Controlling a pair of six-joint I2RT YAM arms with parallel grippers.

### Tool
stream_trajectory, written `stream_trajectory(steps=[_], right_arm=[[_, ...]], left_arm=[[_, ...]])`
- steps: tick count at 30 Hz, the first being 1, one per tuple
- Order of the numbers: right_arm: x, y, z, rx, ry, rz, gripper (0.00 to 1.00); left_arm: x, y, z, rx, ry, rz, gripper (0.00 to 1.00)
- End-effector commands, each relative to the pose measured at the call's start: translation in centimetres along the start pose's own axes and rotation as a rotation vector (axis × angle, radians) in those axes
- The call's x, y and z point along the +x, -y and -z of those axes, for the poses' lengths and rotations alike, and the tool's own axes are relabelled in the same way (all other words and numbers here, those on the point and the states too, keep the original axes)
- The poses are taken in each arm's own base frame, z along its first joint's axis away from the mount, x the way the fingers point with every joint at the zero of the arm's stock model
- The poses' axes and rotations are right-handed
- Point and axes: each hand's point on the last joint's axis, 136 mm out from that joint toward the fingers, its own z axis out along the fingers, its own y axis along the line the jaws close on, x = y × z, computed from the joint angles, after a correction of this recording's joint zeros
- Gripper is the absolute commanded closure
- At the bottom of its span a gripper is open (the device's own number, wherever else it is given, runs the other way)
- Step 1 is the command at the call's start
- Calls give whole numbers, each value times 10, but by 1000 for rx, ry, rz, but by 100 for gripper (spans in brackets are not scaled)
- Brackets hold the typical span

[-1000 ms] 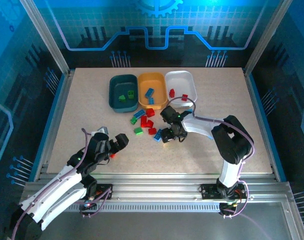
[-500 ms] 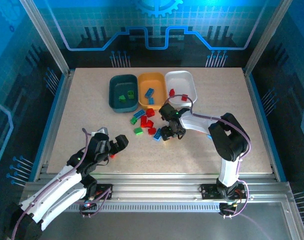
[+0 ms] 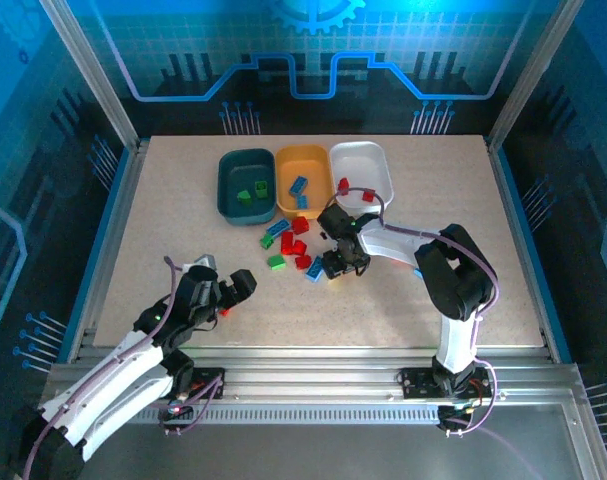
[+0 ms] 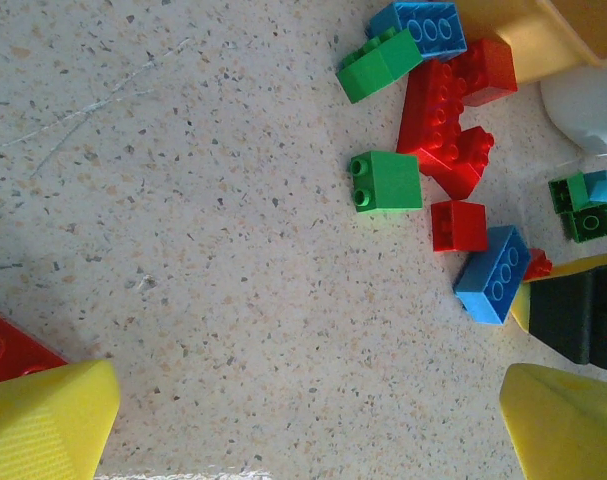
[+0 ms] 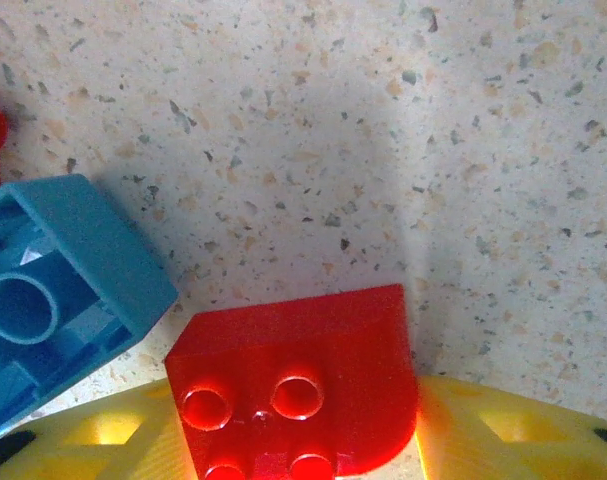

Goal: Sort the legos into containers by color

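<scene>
1. While the right gripper (image 3: 335, 264) hangs low over the table (image 3: 183, 260), its yellow fingers (image 5: 483, 430) flank a red brick (image 5: 298, 385); whether they clamp it cannot be told.
2. Just beside that brick, a light blue brick (image 5: 53, 300) lies upside down.
3. Near the table's front left, the left gripper (image 3: 238, 287) has its jaws spread wide apart, holding nothing. A stray red brick (image 4: 8, 350) lies beside one finger.
4. Loose legos (image 3: 288, 240) in red, green and blue lie scattered between the grippers and the trays.
5. At the far side, three trays sit side by side:
   - the dark teal tray (image 3: 223, 185) holds green bricks (image 3: 258, 187);
   - the orange-yellow tray (image 3: 318, 165) holds blue bricks (image 3: 298, 185);
   - the white tray (image 3: 368, 155) holds red bricks (image 3: 367, 194).
</scene>
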Motion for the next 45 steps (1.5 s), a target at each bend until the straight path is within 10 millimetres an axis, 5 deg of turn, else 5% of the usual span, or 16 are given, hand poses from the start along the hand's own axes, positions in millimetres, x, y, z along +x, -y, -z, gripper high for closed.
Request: stream_trajectory(steps=[1,9,17,24,32,36,39,45], right_arm=[[-49,5,-2,18,191,-6,47],[-51,8,28,54,271,-17,50],[-79,17,59,68,353,-40,50],[-134,70,93,101,463,-169,50],[-166,129,75,113,391,-277,50],[-176,139,77,98,402,-302,44],[-183,142,84,82,412,-314,28],[-184,138,124,71,498,-311,25]], left_arm=[[-4,4,3,5,8,-14,1],[-3,4,2,7,4,-10,1],[-4,11,0,19,-6,-8,1],[-4,18,0,32,-27,-23,1],[-3,25,2,43,-54,-43,1],[-1,30,-2,51,-73,-47,1],[0,38,-4,73,-94,-57,1],[0,54,-7,111,-132,-76,1]])
